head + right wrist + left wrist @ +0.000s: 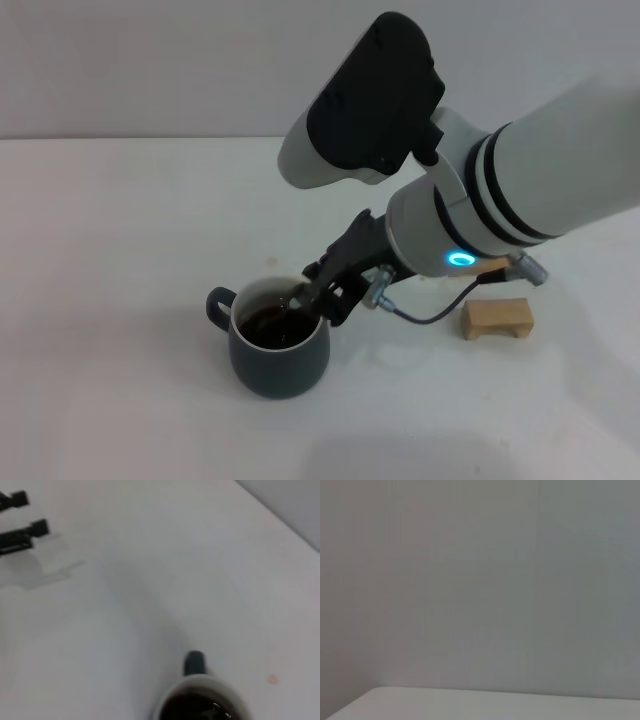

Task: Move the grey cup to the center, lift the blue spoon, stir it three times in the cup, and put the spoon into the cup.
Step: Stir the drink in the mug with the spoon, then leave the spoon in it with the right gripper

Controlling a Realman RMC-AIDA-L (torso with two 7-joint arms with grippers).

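The grey cup (280, 360) stands on the white table near the middle, its handle toward my left and dark liquid inside. My right gripper (322, 292) hangs over the cup's right rim, shut on the blue spoon (297, 299). The spoon's metal end dips into the liquid and its handle is hidden between the fingers. The right wrist view shows the grey cup (197, 700) from above, with a glint of the blue spoon (216, 709) in the liquid. My left gripper (22, 517) shows only far off in that view, its two dark fingertips apart.
A small wooden block (497, 318) lies on the table to the right of the cup, under my right forearm. A cable (440, 310) loops from the wrist toward it. The left wrist view shows only a grey wall and the table edge (470, 700).
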